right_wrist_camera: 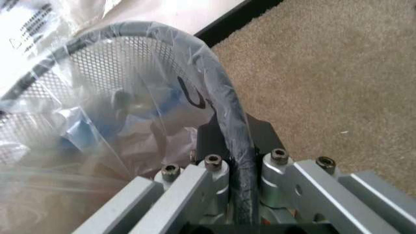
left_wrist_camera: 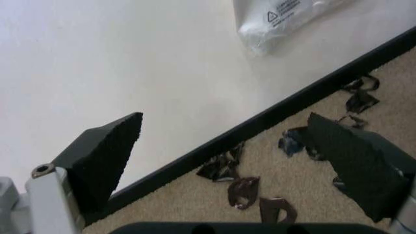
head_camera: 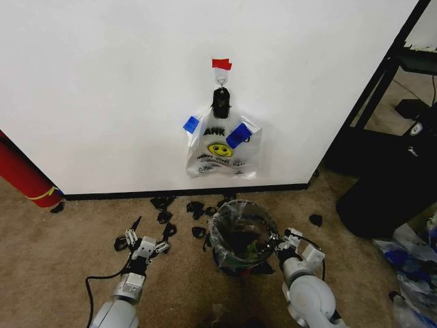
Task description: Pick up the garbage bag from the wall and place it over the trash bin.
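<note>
Here the right hand [right_wrist_camera: 237, 180] clamps the trash bin [head_camera: 220, 222] rim.

carpet [head_camera: 61, 246]: tan | black scraps [head_camera: 194, 208]: along baseboard | red cylinder [head_camera: 24, 174]: left, leaning on wall

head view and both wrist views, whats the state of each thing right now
smiley bag: hanging flat on the wall from a black clip
bin: upright on the carpet, clear plastic bag already draped over its rim
left tool: open, empty, well above the carpet beside the bin
right tool: shut on the bin's bag-covered rim
black scraps: scattered along the baseboard
</note>
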